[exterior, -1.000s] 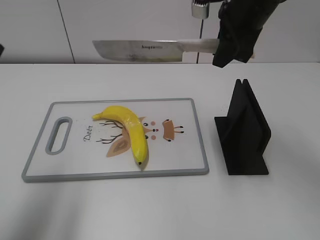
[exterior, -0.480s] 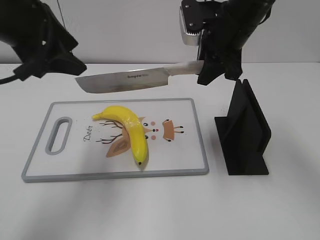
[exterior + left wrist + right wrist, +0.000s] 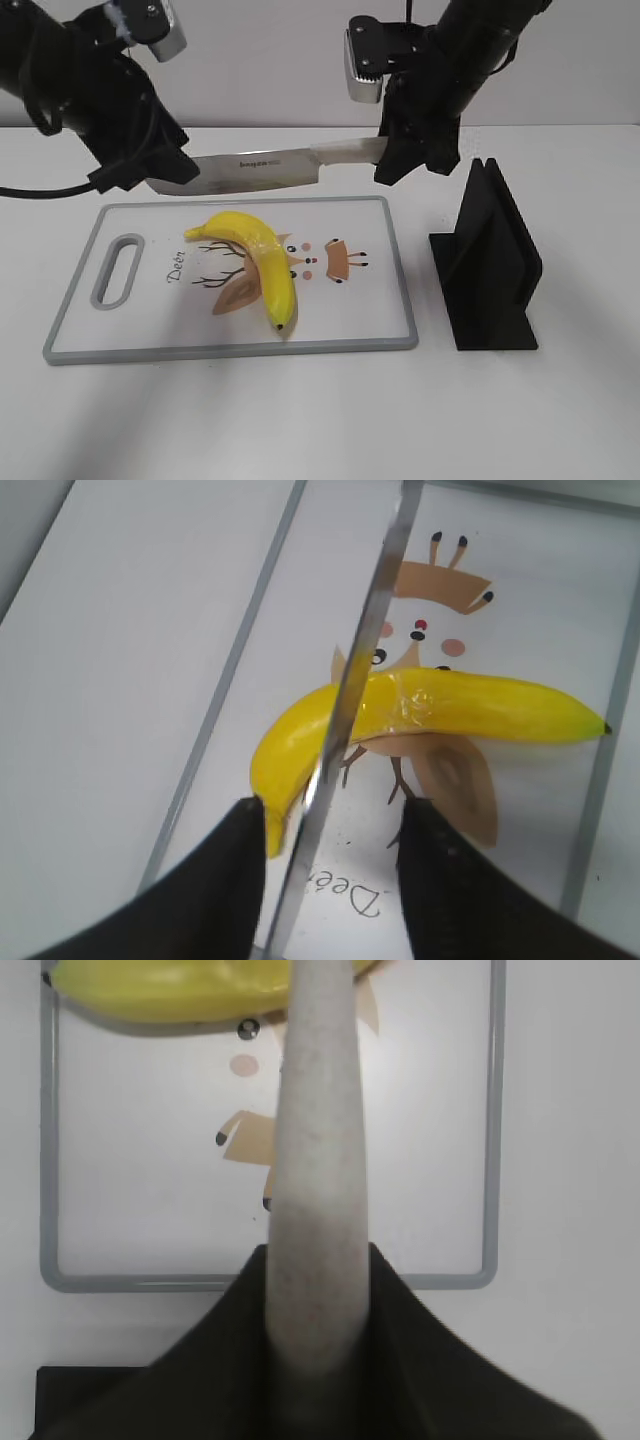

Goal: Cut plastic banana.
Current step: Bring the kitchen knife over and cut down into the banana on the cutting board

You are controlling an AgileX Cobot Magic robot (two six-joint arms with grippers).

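- Right tool [image 3: 405,160] is clenched on the knife [image 3: 275,165] handle; the blade hangs level above the board's far edge.
- Left tool [image 3: 330,825], released, straddles the blade tip.
- The plastic banana [image 3: 257,262] lies below on the cutting board [image 3: 370,300], long axis crossing the blade.

A glossy yellow plastic banana [image 3: 255,258] lies on a smooth printed cutting board [image 3: 390,290], below a polished metal knife blade [image 3: 270,167]; a matt black stand [image 3: 487,262] sits on the white surface [image 3: 320,420].
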